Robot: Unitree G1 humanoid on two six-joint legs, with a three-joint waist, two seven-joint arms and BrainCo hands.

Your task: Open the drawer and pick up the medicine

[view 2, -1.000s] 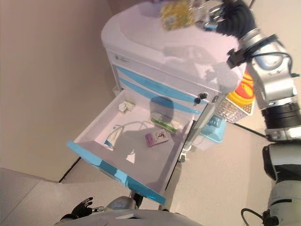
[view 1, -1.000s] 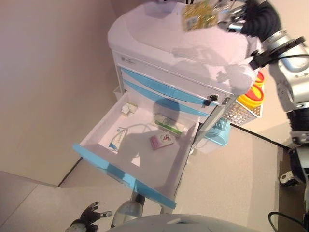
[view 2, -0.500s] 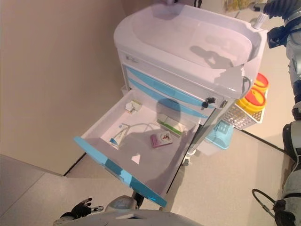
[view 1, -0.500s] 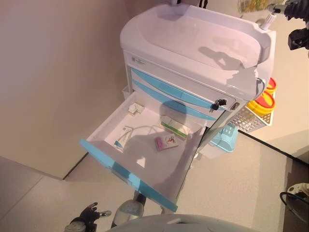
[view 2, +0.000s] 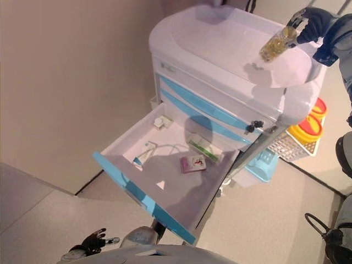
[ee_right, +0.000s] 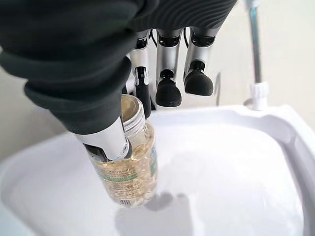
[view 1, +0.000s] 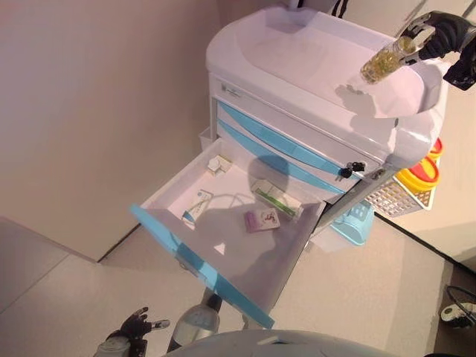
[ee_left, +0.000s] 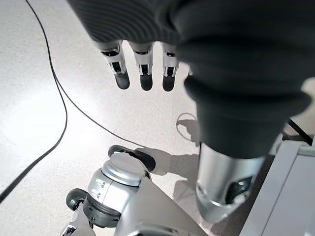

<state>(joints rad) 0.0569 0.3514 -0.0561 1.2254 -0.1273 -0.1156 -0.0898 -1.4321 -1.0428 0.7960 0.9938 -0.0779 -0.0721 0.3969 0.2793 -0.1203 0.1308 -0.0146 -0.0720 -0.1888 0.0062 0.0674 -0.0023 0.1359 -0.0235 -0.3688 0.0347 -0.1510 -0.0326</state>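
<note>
A clear medicine bottle (view 1: 383, 65) full of yellow capsules hangs tilted just above the white cart top (view 1: 312, 59), near its right end. My right hand (view 1: 439, 37) is shut on the bottle (ee_right: 129, 172) near its neck, thumb (ee_right: 106, 140) on one side and fingers (ee_right: 169, 88) past the other. The cart's lowest drawer (view 1: 223, 245) stands pulled out, with a blue front. My left hand (view 1: 137, 326) hangs low by the floor, its fingers (ee_left: 142, 73) straight and holding nothing.
In the drawer lie a pink box (view 1: 262, 219), a green-and-white box (view 1: 275, 199), a blue-and-white box (view 1: 197, 207) and a small white box (view 1: 218, 163). A wire basket (view 1: 398, 197) with yellow-red tubs and a light blue basket (view 1: 355, 222) hang on the cart's right side. A wall stands to the left.
The camera has shifted, so the cart sits further right. My right hand has carried the bottle towards the cart's right end and lowered it nearer the top. The left hand stays put.
</note>
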